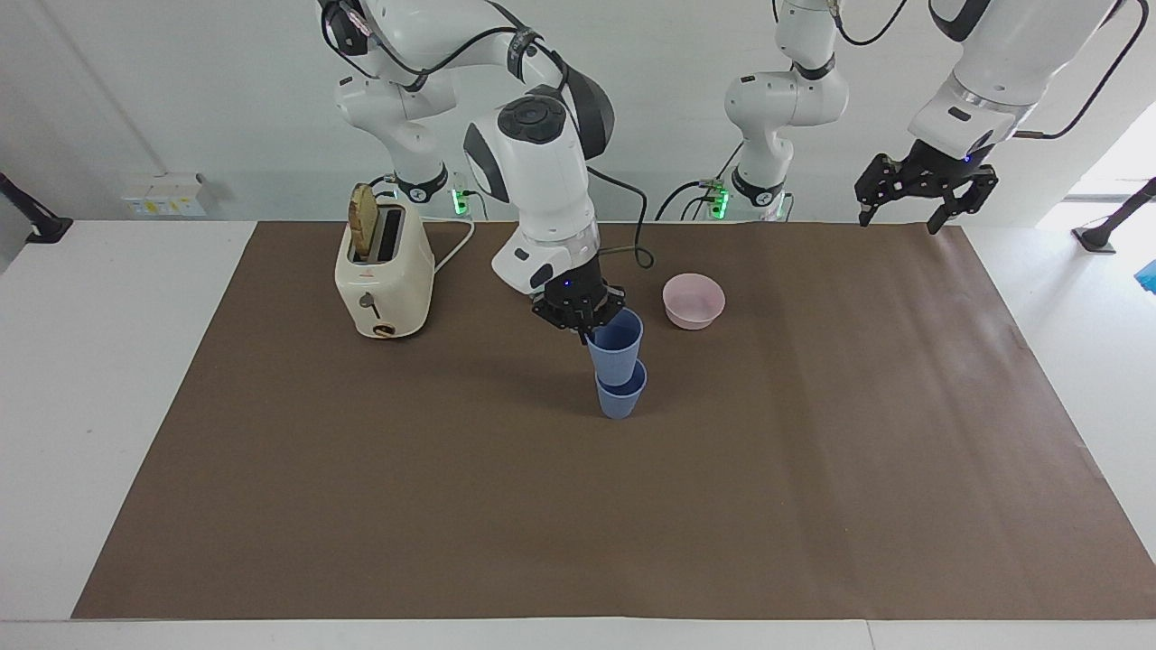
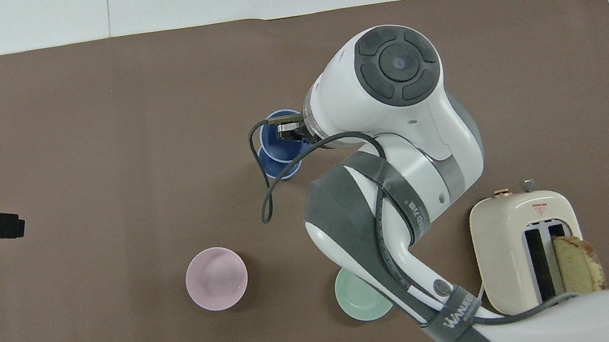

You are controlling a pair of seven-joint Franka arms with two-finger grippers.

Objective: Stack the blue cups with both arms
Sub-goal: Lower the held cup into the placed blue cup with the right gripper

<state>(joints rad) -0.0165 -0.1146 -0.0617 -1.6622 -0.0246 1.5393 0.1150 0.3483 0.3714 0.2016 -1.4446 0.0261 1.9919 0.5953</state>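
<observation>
With upper blue cup pinched at its rim by right gripper and seemingly part-nested in lower blue cup mid-mat: seating and release left; left gripper waiting spread over mat's corner

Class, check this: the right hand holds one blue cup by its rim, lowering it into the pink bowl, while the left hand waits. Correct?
Not quite. The facing view shows the right hand lowering its held cup into the other blue cup, not the pink bowl. The left hand waits.
</observation>
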